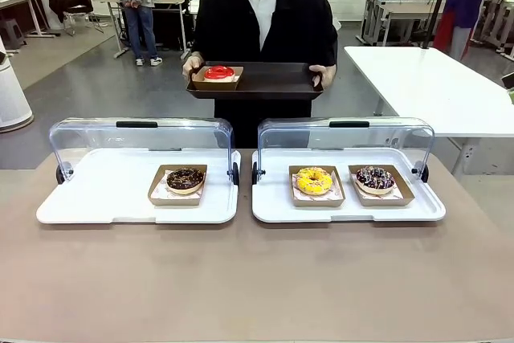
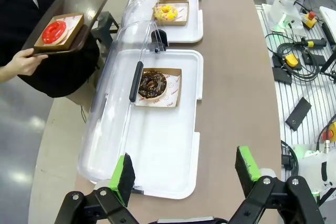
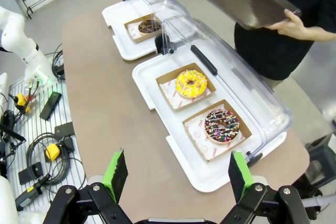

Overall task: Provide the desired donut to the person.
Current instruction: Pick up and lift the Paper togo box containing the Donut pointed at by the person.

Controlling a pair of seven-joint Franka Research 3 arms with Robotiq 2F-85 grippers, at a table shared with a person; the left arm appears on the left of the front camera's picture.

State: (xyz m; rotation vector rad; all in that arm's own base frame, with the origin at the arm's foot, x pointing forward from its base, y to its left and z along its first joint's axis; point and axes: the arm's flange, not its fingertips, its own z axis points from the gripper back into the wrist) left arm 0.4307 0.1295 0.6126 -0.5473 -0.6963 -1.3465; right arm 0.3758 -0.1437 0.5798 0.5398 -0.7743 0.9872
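- Left gripper: jaws wide apart, holding nothing, facing the left display tray.
- Right gripper: jaws wide apart, holding nothing, facing the right display tray.
- Left display tray holds the chocolate donut; right display tray holds the yellow donut and the sprinkled donut.
- The person holds a brown serving tray with both hands; the red donut sits on it.
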